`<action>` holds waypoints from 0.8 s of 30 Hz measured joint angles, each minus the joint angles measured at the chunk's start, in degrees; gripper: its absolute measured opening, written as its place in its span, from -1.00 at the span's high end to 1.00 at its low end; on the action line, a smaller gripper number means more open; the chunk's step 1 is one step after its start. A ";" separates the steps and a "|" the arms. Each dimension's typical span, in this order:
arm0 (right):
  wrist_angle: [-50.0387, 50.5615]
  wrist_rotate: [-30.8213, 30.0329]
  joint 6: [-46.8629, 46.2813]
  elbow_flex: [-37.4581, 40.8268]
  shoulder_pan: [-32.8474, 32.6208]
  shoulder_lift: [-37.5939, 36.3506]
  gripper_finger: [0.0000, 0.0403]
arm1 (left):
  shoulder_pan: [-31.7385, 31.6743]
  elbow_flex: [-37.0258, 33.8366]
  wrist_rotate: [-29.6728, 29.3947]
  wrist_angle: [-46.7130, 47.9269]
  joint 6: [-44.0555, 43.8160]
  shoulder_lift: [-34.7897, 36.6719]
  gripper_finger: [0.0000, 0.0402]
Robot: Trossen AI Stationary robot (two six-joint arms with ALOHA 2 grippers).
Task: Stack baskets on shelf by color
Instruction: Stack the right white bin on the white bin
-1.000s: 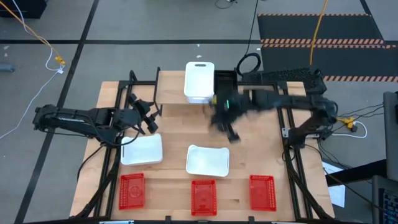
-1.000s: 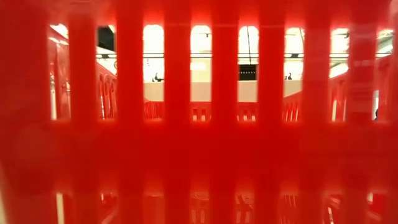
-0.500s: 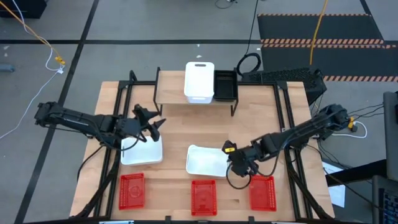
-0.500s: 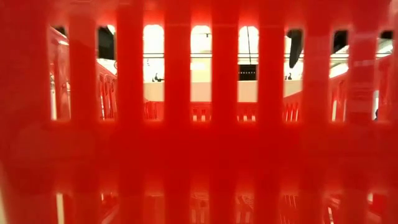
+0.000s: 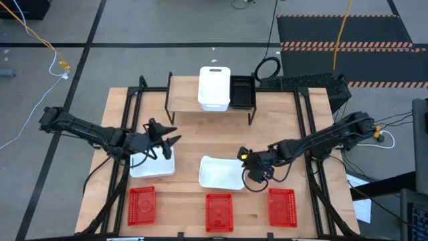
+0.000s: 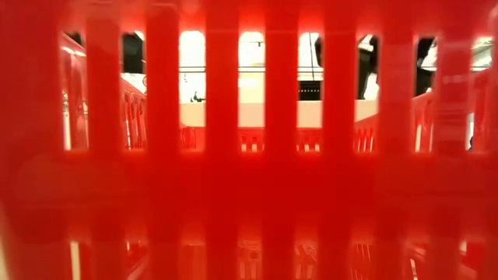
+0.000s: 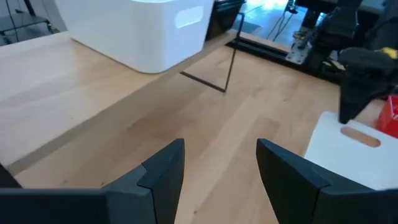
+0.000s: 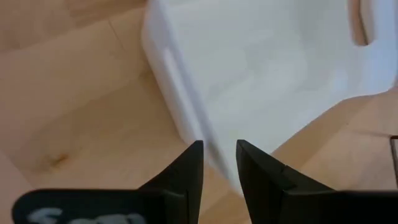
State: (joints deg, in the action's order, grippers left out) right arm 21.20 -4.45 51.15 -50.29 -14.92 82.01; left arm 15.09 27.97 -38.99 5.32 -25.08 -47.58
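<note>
- Right gripper (image 5: 250,163), centre right in the high view: jaws slightly parted astride the rim of a smooth white basket (image 5: 221,173), not clamped.
- Left gripper (image 5: 167,143), centre left: jaws open, empty, above a second white basket (image 5: 152,164).
- Shelf (image 5: 182,95), upper centre: one white basket (image 5: 214,87), one black (image 5: 242,92).
- Three empty red mesh baskets (image 5: 142,204) line the wooden surface (image 5: 194,144) at the bottom.

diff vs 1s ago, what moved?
The right hand swung from beside the shelf down to the middle white basket, open at its rim, gripping nothing. The left hand shifted slightly over the left white basket. The baskets stayed put.
</note>
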 joint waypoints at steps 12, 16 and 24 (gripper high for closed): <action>1.93 7.29 -2.30 0.10 1.82 2.76 0.96 | 0.00 0.00 -0.02 -2.18 3.14 -0.80 0.00; 1.45 15.32 -3.97 -1.88 1.04 0.77 0.98 | 0.01 0.00 -0.02 -2.21 2.95 -0.80 0.00; -17.55 18.04 -16.57 -11.49 0.29 -0.26 0.99 | -0.18 0.00 -0.06 -2.21 2.95 -0.80 0.00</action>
State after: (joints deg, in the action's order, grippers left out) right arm 3.65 13.60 34.59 -61.78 -14.63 81.75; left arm 14.92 27.97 -39.05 3.11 -22.13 -48.38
